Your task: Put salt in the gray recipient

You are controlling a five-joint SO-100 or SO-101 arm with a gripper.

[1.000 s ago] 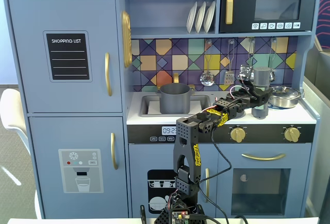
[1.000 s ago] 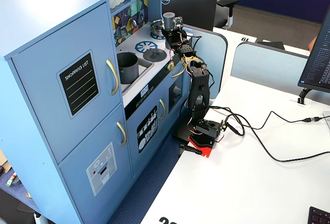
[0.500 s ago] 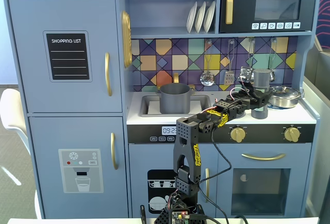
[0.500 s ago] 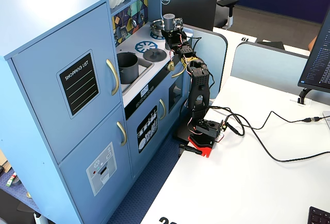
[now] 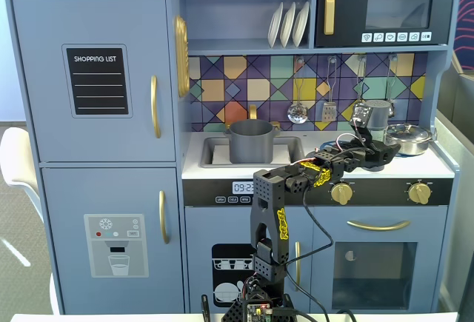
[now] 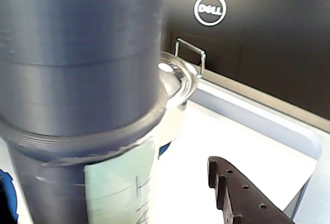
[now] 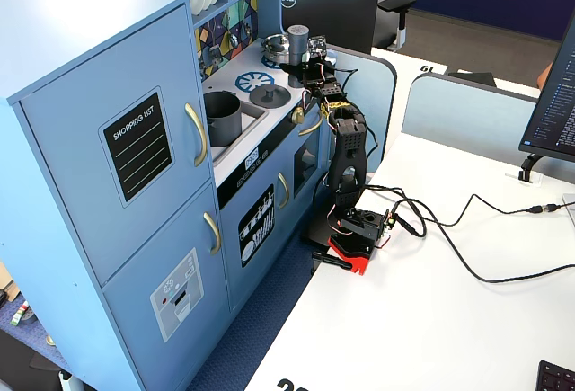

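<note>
Pincer flanks the salt on the worktop right of the gray pot, jaws seemingly apart; I'd close squarely on the body before lifting straight up.

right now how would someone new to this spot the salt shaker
On the toy kitchen, look at the right end of the counter, beside the shiny steel pan. The salt stands upright there with the gripper at its base: a slim dark-gray cylinder, far narrower than the gray pot in the sink.
</note>
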